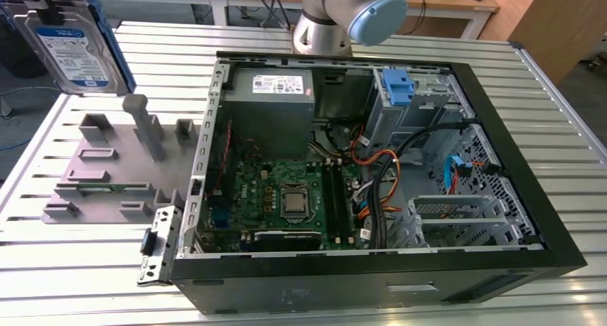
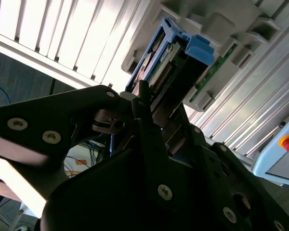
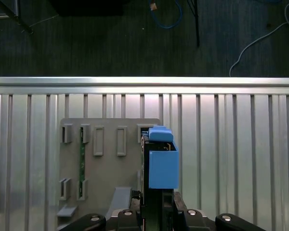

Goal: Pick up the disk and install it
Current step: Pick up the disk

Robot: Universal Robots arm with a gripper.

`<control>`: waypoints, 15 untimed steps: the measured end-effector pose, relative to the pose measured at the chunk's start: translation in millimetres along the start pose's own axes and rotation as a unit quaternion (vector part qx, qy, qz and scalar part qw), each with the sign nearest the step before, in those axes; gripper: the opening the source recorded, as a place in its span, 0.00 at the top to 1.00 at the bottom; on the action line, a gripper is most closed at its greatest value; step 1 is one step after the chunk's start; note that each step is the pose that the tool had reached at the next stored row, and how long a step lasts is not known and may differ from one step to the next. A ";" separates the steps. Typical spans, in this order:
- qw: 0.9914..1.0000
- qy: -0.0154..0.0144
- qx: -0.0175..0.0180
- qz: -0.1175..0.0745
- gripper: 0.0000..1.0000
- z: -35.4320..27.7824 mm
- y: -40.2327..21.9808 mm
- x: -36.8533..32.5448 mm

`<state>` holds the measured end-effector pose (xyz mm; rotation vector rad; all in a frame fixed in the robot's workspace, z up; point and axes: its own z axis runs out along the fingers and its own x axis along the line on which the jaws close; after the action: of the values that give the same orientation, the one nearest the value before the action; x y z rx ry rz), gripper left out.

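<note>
The disk [image 1: 71,52] is a silver-grey drive with a white-and-blue label and blue rails. It hangs in the air at the exterior view's far left, above the table's back corner and the grey fixture plate [image 1: 104,177]. My gripper [image 1: 55,8] is shut on its upper end. In the first wrist view the disk [image 3: 162,163] appears edge-on, its blue carrier facing the camera, clamped between my black fingers [image 3: 135,211] over the fixture plate [image 3: 106,159]. The second wrist view shows the disk [image 2: 171,60] reaching out past the fingers [image 2: 147,130].
An open computer case [image 1: 545,219] lies on the slatted metal table [image 1: 85,269]. Inside are a motherboard [image 1: 284,198], a grey power supply [image 1: 270,91], a blue clip [image 1: 399,88] at the drive bay and a metal cage [image 1: 455,212]. The arm's base [image 1: 337,17] stands behind the case.
</note>
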<state>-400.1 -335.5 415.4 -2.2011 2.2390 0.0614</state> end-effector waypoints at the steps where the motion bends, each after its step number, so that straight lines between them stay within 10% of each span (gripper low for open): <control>1: 1.000 0.000 0.000 0.000 0.65 -1.0 0.0 0.0; 15: 1.000 0.000 0.000 0.000 0.65 -8.2 0.3 -0.5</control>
<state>-400.2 -335.3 423.6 -2.2011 2.2390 0.0613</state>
